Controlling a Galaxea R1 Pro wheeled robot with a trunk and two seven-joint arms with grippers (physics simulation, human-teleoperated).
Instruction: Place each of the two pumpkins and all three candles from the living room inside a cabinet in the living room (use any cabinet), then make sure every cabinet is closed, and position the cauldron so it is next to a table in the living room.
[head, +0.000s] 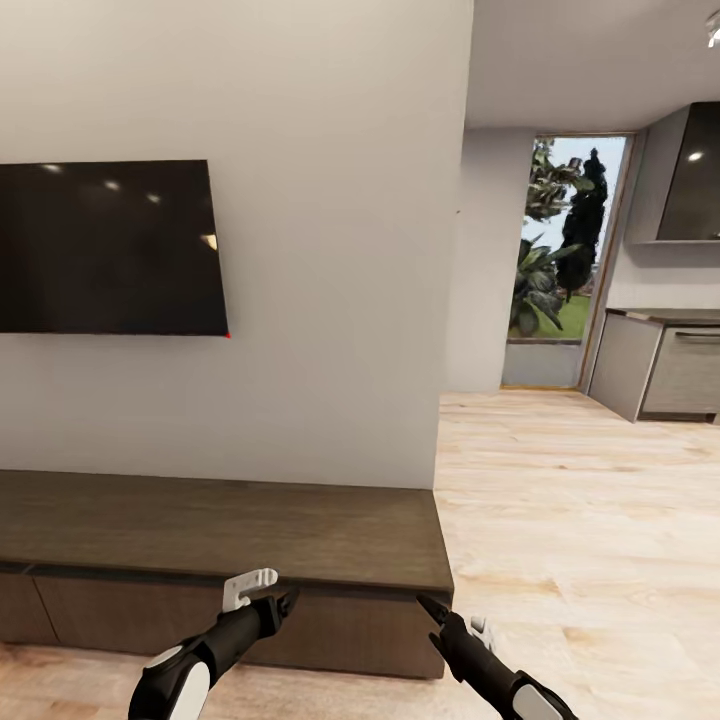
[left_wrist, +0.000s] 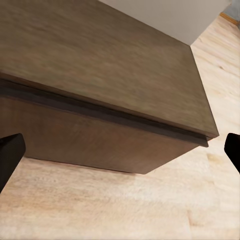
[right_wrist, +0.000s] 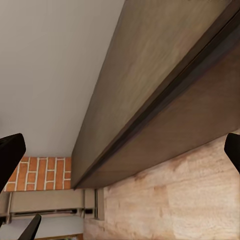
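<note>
The cabinet (head: 230, 530) is a long low dark-brown unit under the white wall, and its right end stops near the middle of the head view. Its drawer fronts look flush and shut. My left gripper (head: 280, 600) hovers open just in front of the cabinet's front edge, near its right part. The left wrist view looks down on the cabinet top (left_wrist: 100, 60) and front, with dark fingertips (left_wrist: 10, 155) spread wide. My right gripper (head: 432, 606) is open by the cabinet's right corner; the cabinet (right_wrist: 165, 65) runs away lengthwise. The pumpkins, candles, cauldron and table are out of view.
A black TV (head: 105, 247) hangs on the wall above the cabinet. Light wood floor (head: 580, 520) stretches right toward grey kitchen cabinets (head: 660, 365) and a tall window (head: 560, 260). A red-brick wall section stands beyond the cabinet's far end.
</note>
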